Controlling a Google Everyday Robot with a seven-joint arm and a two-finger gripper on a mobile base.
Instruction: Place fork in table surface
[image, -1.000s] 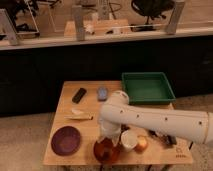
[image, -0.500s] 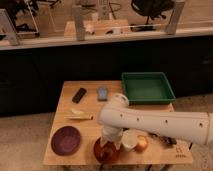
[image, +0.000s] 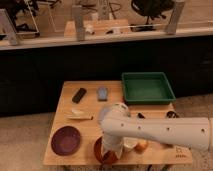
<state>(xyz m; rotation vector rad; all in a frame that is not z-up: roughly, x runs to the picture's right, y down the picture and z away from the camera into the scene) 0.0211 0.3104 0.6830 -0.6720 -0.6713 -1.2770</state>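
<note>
The light-brown wooden table surface (image: 90, 127) fills the middle of the camera view. My white arm reaches in from the right and bends down at the table's front. The gripper (image: 111, 149) points down into a reddish-brown bowl (image: 100, 151) at the front edge. I cannot make out the fork; it is hidden or lost under the arm and gripper.
A green tray (image: 147, 87) stands at the back right. A purple plate (image: 66, 140) is at the front left. A black brush (image: 79, 95), a blue-grey item (image: 102, 93) and a flat pale-yellow item (image: 79, 115) lie on the left half. A white cup (image: 131, 145) and an orange (image: 142, 146) sit right of the bowl.
My arm has lowered a little and the gripper has gone down toward the reddish-brown bowl. Nothing else on the table has moved.
</note>
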